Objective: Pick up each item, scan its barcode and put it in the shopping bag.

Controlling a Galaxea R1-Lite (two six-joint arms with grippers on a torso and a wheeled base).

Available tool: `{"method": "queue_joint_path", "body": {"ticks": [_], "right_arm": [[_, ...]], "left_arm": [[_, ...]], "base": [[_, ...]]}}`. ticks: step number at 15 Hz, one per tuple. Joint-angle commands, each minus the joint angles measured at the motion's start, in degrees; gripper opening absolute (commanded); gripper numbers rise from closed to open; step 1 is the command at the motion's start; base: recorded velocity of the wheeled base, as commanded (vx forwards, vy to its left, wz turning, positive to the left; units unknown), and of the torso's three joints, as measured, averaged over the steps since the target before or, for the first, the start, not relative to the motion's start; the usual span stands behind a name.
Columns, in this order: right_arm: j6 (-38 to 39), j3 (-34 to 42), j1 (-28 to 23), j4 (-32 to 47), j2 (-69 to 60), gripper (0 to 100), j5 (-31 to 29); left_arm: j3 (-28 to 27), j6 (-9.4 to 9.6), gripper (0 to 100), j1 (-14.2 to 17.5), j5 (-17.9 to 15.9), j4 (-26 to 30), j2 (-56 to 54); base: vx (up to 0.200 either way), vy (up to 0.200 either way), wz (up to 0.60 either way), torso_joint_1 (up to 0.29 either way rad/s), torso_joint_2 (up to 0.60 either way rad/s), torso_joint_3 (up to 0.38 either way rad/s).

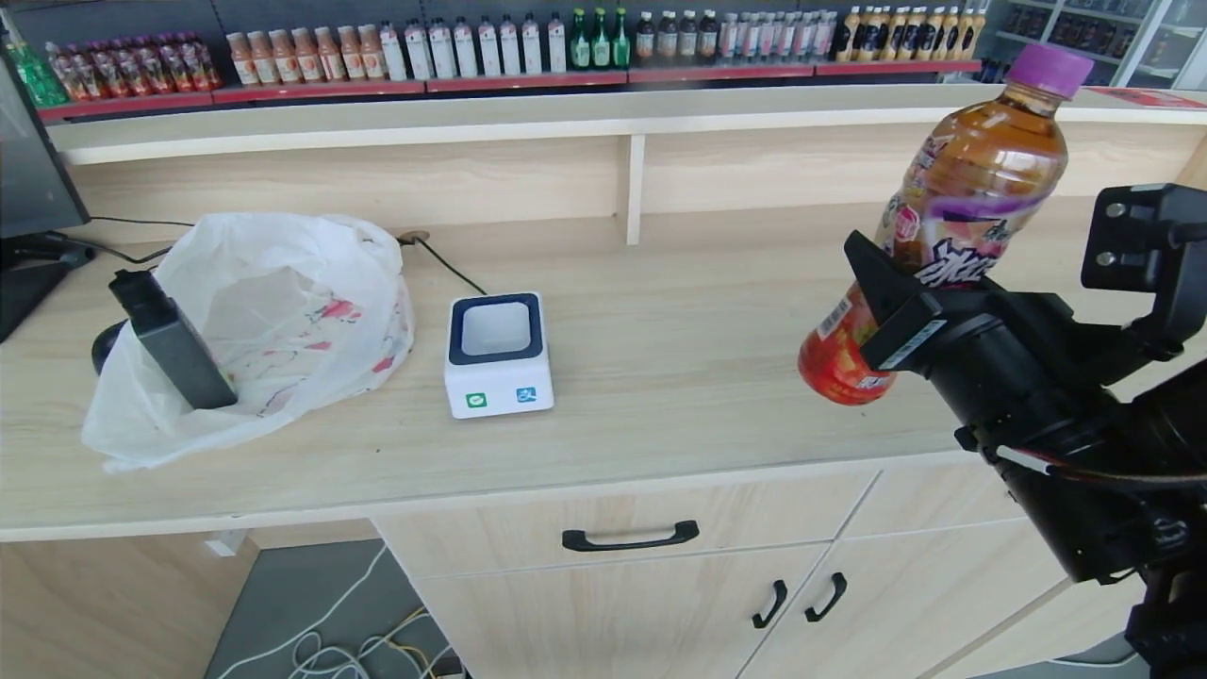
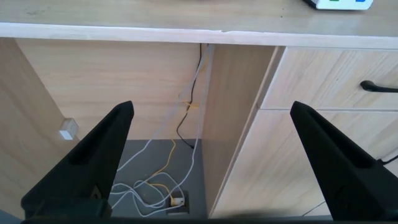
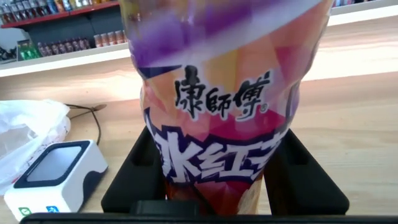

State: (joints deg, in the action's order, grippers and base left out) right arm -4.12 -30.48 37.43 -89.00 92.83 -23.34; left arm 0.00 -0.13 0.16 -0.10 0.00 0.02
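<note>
A tea bottle (image 1: 976, 179) with a purple cap and a red-and-purple label hangs tilted above the counter's right end. My right gripper (image 1: 929, 283) is shut on its lower half, and the barcode faces left. The right wrist view has the bottle (image 3: 224, 93) close up between the gripper's (image 3: 217, 180) black fingers (image 3: 134, 180). The white cube scanner (image 1: 498, 354) sits mid-counter, well left of the bottle. A white shopping bag (image 1: 283, 302) lies open at the left. My left gripper (image 2: 211, 155) hangs open below the counter edge, facing the cabinet front, with nothing in it.
A black box-shaped object (image 1: 170, 339) leans at the bag's mouth. A monitor (image 1: 28, 170) stands at the far left. A raised wooden ledge (image 1: 603, 123) backs the counter (image 1: 679, 377), with shelves of bottles (image 1: 528, 42) behind. Drawers (image 1: 630, 538) and loose cables (image 2: 155, 186) are below.
</note>
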Motion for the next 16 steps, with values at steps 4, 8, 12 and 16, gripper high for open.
{"method": "queue_joint_path", "body": {"ticks": [4, 8, 12, 16], "right_arm": [[0.0, 0.2, 0.0, -0.1, -0.5, 0, 0.1], [0.0, 0.9, 0.0, -0.1, -0.5, 0, 0.1], [-0.7, 1.3, 4.0, -0.1, 0.5, 0, 0.1], [-2.2, -0.2, 4.2, 0.5, 0.4, 0, 0.2]], "left_arm": [[0.0, -0.13, 100, 0.0, 0.0, 0.0, 0.0], [0.0, -0.13, 100, 0.0, 0.0, 0.0, 0.0], [0.0, 0.13, 100, 0.0, 0.0, 0.0, 0.0], [0.0, 0.13, 100, 0.0, 0.0, 0.0, 0.0]], "base": [[0.0, 0.2, 0.0, 0.002, 0.01, -0.001], [0.0, 0.2, 0.0, 0.004, 0.0, -0.002], [0.0, 0.1, 0.0, 0.001, 0.0, 0.0], [0.0, 0.0, 0.0, 0.0, 0.0, 0.0]]}}
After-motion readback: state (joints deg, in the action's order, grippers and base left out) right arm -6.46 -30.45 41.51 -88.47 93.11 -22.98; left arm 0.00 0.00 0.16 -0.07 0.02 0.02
